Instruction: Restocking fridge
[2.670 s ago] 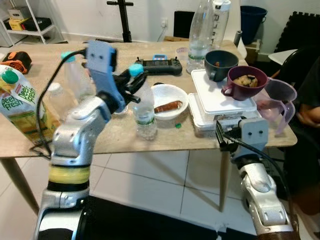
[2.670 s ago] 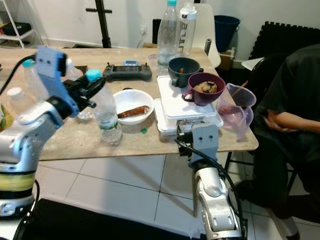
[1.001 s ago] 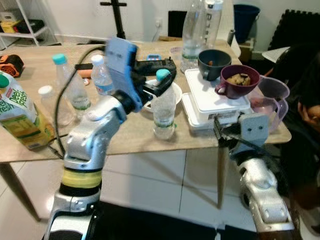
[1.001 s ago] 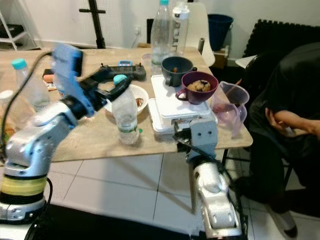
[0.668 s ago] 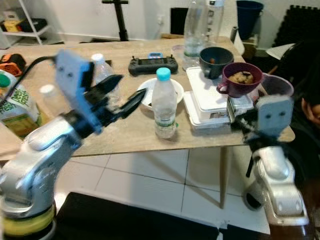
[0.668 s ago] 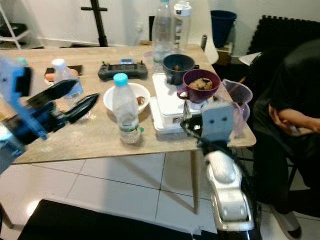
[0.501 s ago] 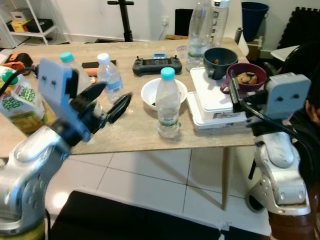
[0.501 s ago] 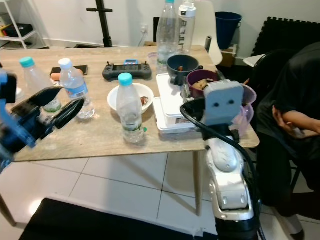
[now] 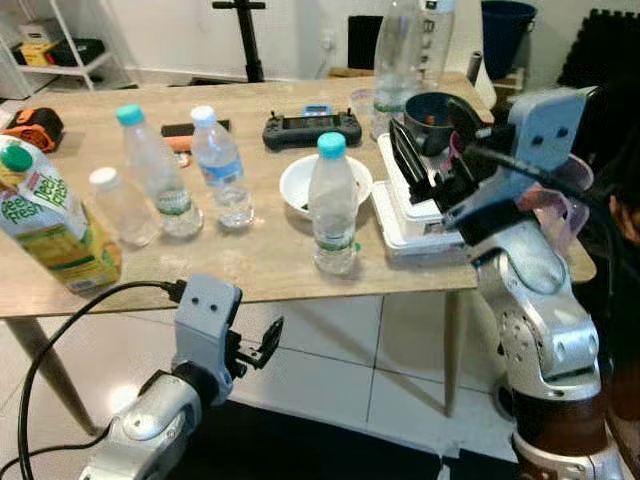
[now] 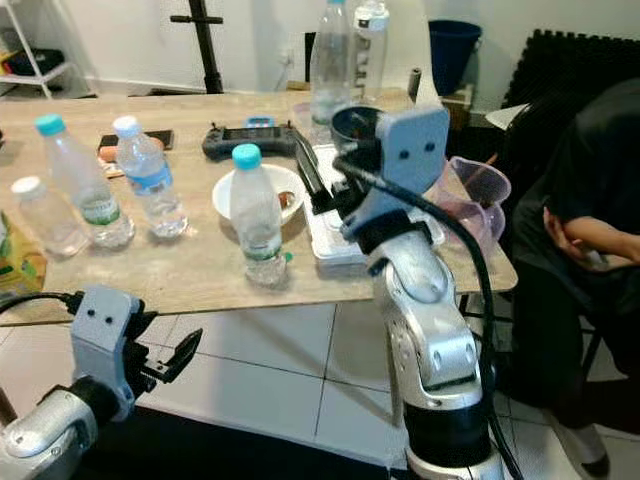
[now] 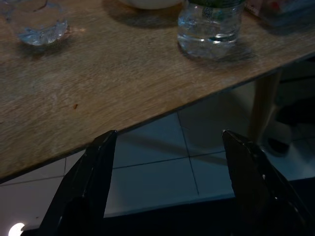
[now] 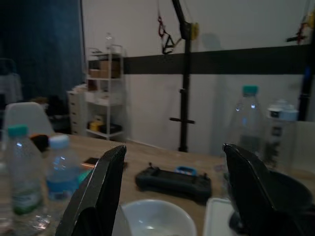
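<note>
Since half a second ago our left gripper [image 9: 262,342] has dropped below the table [image 9: 250,255] edge, lower left of frame, fingers spread and empty. Our right gripper [image 9: 420,165] has risen over the white containers [image 9: 425,215] right of centre, also parted and empty. At centre stands the water bottle [image 9: 333,205], upright by the white bowl [image 9: 300,190]. We judge it light, smooth, squashable; take it mid-body. Other bottles [image 9: 190,170] stand well apart at upper left, out of the way.

A teal-capped clear bottle [image 9: 333,214] is standing on the light wood-grain bench [image 9: 250,265], beside a white bowl [image 9: 300,185], with a yellow-green juice carton [image 9: 50,225] far to the left.
</note>
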